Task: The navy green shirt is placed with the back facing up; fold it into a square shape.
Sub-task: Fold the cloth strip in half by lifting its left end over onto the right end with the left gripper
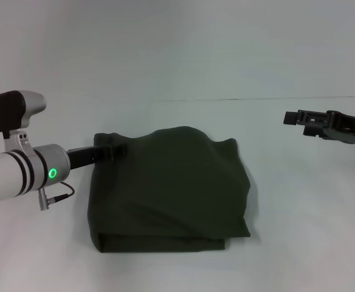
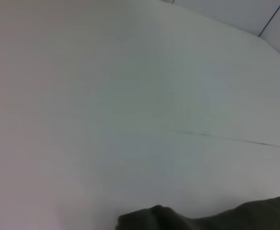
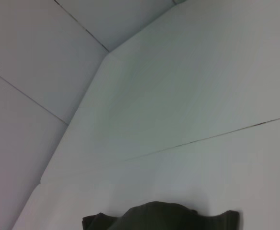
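The navy green shirt (image 1: 171,188) lies on the white table as a folded, roughly square bundle with its plain side up. Its far edge is humped and its right edge is loose. My left gripper (image 1: 115,149) is at the bundle's far left corner, closing on the fabric, which bunches up around its tip. A strip of the shirt shows in the left wrist view (image 2: 236,218) and in the right wrist view (image 3: 164,218). My right gripper (image 1: 293,118) hangs above the table, well to the right of the shirt and away from it.
The white table (image 1: 299,243) has a thin seam line (image 1: 275,98) running across it behind the shirt. A cable loop (image 1: 61,193) hangs from my left wrist, just left of the bundle.
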Robot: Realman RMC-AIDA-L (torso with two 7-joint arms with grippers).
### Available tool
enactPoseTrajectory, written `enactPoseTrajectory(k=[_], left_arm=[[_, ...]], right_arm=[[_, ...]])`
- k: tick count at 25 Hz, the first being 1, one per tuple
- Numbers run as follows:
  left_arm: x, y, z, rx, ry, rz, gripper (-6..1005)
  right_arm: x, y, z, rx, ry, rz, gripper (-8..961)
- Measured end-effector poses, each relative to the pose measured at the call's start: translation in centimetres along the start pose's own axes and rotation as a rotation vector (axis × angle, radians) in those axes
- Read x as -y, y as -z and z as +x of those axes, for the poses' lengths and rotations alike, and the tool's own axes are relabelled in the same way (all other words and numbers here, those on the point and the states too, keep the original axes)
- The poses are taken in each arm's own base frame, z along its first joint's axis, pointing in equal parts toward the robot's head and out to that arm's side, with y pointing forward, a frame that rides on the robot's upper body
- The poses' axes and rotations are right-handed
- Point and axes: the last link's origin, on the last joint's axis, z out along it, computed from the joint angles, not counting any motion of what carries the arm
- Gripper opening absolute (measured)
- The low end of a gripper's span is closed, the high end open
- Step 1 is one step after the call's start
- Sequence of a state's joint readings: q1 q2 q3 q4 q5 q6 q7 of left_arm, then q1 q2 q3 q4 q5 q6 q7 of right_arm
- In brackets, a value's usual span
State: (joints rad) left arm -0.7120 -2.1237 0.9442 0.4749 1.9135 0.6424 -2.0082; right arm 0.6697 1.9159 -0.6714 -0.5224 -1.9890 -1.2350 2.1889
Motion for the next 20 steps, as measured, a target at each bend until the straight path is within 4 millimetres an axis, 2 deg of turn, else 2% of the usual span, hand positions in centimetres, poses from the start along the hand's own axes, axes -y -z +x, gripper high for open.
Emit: enactPoseTrajectory(k=[10, 20], left_arm=[[-0.15, 0.19, 0.15, -0.004, 0.013, -0.022, 199], [0.05, 0.35, 0.63, -0.026, 0.032, -0.02, 63]], right_arm=[[-0.05, -0.03, -0.02, -0.001, 0.001, -0.001, 915], [-0.06, -0.23, 0.37, -0.023, 0.009, 0.002, 915]])
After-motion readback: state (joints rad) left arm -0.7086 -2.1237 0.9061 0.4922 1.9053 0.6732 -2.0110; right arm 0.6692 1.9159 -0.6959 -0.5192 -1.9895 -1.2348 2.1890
